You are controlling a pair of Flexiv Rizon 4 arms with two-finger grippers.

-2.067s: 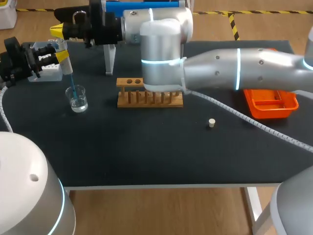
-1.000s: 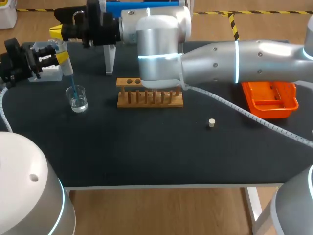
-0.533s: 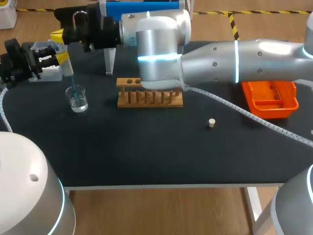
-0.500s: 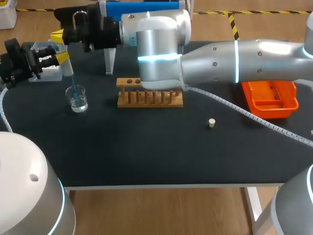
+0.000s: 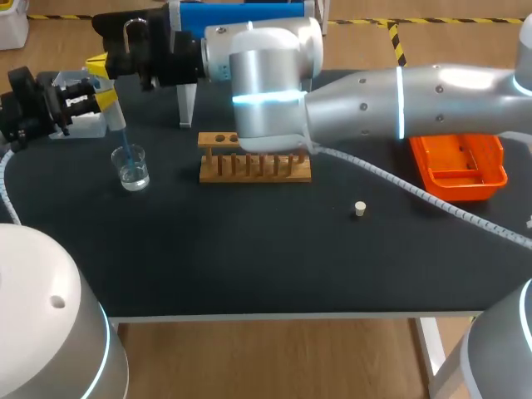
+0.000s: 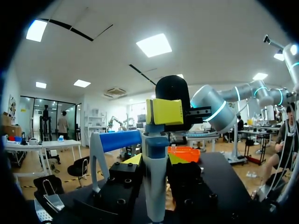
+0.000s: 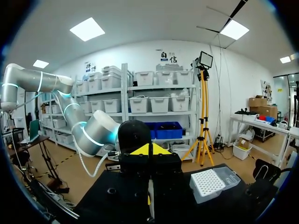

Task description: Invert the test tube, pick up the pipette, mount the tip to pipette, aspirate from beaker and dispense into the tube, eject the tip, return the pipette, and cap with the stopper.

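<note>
My left gripper (image 5: 105, 96) at the table's far left is shut on the white pipette (image 5: 114, 112), which leans with its blue tip in the glass beaker (image 5: 132, 167). In the left wrist view the pipette (image 6: 154, 191) stands between my left gripper's (image 6: 154, 161) fingers. My right arm reaches across from the right; its right gripper (image 5: 98, 63) is shut and rests on the pipette's top, where its yellow tip (image 6: 164, 111) shows over the blue button. The right gripper (image 7: 150, 150) shows its tips pressed together. The cork stopper (image 5: 360, 209) lies mid-table. I cannot make out the test tube.
A wooden rack (image 5: 253, 158) stands right of the beaker, partly under my right arm. A white tip box (image 5: 84, 125) sits behind the left gripper, the tip box (image 7: 210, 183) also ahead of the right gripper. An orange tray (image 5: 460, 171) is at the right; a pipette stand (image 5: 188, 100) at the back.
My right arm has shifted slightly, its gripper tip settling a little lower on the pipette's top. The left gripper, pipette and beaker have stayed in place.
</note>
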